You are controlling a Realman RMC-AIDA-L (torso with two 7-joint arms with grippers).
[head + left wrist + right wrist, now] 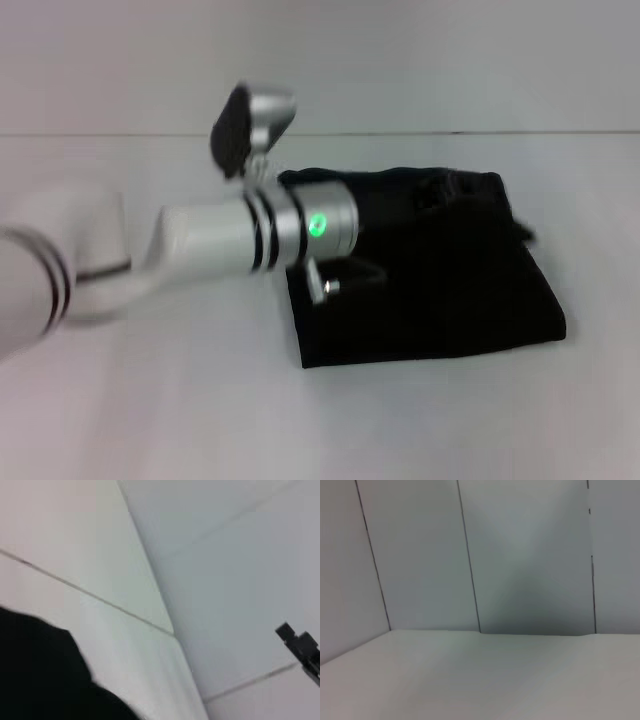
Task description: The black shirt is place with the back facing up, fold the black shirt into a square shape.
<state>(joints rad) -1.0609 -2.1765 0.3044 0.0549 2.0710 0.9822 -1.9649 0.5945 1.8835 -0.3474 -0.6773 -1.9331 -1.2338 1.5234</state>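
Left arm reaches in from the left; left gripper (345,283) sits over the far-right part of the black shirt (450,280), fingers hidden, can't tell if spread or pinching. Shirt lies centre-right on the white table (150,400), already roughly square. Best move, I think: flatten the rumpled far edge, then lift clear without dragging cloth. Right gripper not visible.

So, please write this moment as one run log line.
black shirt: folded, roughly square, on white table | left arm: over shirt's far-right part | right arm: unseen
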